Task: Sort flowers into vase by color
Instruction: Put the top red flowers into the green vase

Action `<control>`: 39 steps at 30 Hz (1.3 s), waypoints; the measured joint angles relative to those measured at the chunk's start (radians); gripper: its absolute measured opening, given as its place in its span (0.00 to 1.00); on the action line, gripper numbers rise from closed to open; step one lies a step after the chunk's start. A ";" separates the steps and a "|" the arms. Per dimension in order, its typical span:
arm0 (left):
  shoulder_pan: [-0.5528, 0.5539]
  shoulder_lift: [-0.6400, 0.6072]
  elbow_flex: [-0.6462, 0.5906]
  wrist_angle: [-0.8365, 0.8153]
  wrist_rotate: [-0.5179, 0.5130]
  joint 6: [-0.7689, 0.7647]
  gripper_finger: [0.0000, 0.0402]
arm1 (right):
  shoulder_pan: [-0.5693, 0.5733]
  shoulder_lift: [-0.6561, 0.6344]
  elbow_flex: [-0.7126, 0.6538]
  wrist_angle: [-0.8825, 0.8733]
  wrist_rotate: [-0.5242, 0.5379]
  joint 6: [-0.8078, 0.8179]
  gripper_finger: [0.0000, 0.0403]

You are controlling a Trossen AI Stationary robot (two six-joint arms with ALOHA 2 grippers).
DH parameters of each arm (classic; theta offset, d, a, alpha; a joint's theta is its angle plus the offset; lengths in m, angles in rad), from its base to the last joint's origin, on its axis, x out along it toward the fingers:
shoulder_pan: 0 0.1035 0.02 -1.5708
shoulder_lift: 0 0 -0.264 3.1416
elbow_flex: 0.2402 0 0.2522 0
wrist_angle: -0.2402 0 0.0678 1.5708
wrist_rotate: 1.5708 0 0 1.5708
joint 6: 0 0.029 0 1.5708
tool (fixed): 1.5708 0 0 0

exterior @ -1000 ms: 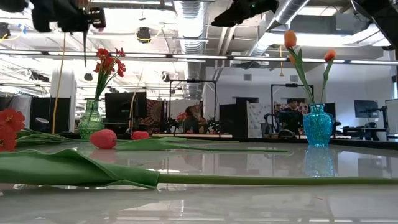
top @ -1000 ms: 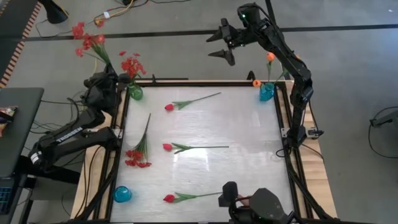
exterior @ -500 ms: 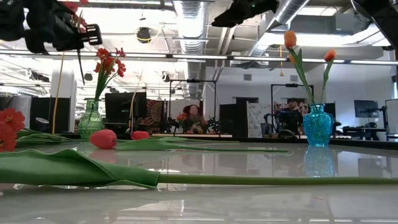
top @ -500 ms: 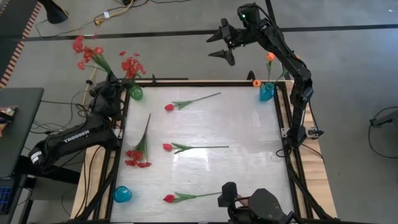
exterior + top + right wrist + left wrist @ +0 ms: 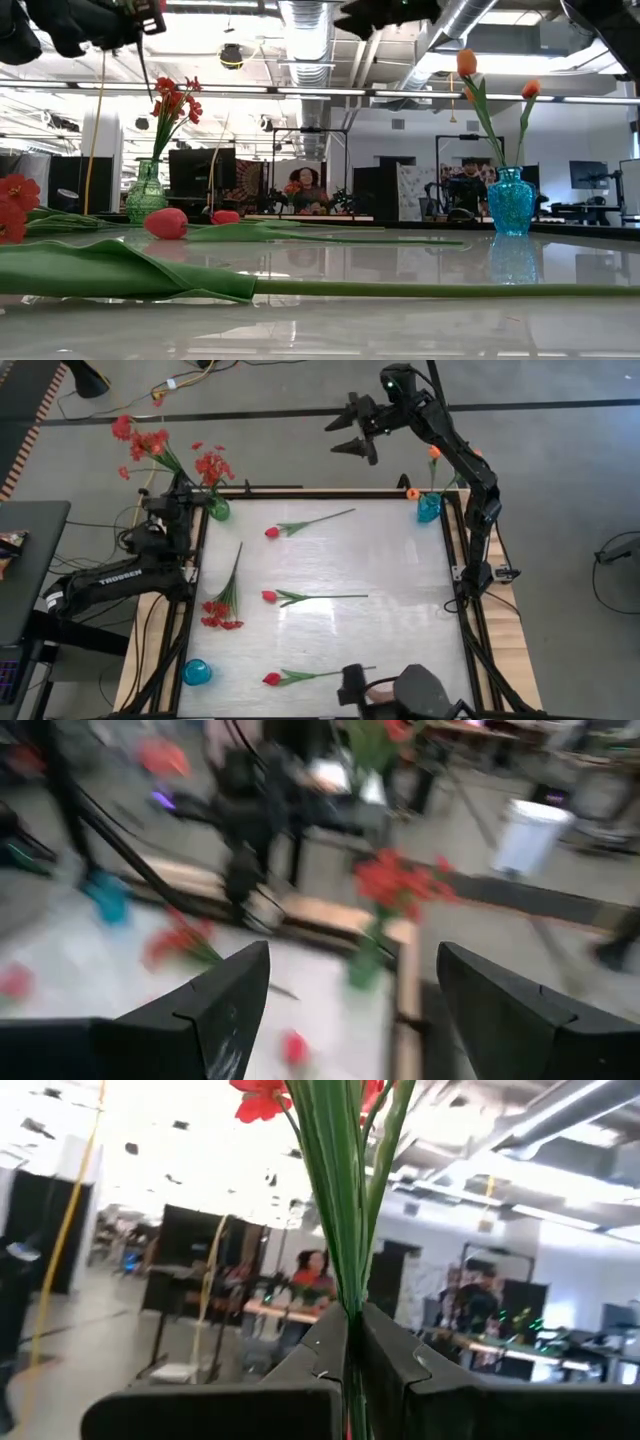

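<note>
Left hand [image 5: 172, 500] clenching the green stems of a red many-bloom spray [image 5: 140, 442], hovering just beside the green glass vase [image 5: 218, 509] at the far left corner of the pale glossy surface [image 5: 400, 570]; blooms of the held spray hanging out beyond the surface's far left edge. In the left wrist view, stems [image 5: 345, 1210] running up between the two dark fingers [image 5: 300, 1370], pinched tight, red petals showing at the top.

Green glass vase already holding another red spray [image 5: 212, 464], standing upright, seen in the low view as well [image 5: 146, 192].

Right hand [image 5: 352, 432] hanging high beyond the far edge, released and grasping nothing, jaws spread wide with only a blurred room between them in the right wrist view.

Blue glass vase [image 5: 429, 508] standing at the far right corner, carrying two orange tulips [image 5: 467, 62]. Second blue vase [image 5: 196, 672] sitting at the near left corner.

Lying flat on the surface: a pinkish-red tulip [image 5: 272, 532] near the far edge, its stem pointing toward the right; another pinkish-red tulip [image 5: 269, 596] in the middle; a third [image 5: 272, 679] close to the near edge; and a red many-bloom spray [image 5: 222, 610] lying along the left side, blooms toward the near edge.
</note>
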 joint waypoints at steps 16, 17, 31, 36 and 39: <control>-0.068 0.010 0.105 0.101 0.536 -0.371 0.00 | 0.201 0.135 -0.002 0.630 -0.071 0.505 0.77; -0.070 0.020 0.119 0.091 0.555 -0.399 0.00 | 0.218 0.138 -0.002 0.650 -0.059 0.514 0.77; -0.139 0.304 0.323 0.051 0.687 -0.486 0.00 | 0.381 0.166 -0.002 0.671 0.142 0.509 0.73; -0.160 0.350 0.362 0.051 0.726 -0.495 0.00 | 0.398 0.167 -0.002 0.661 0.155 0.577 0.72; -0.176 0.381 0.374 0.054 0.744 -0.499 0.00 | 0.418 0.166 -0.002 0.647 0.177 0.581 0.72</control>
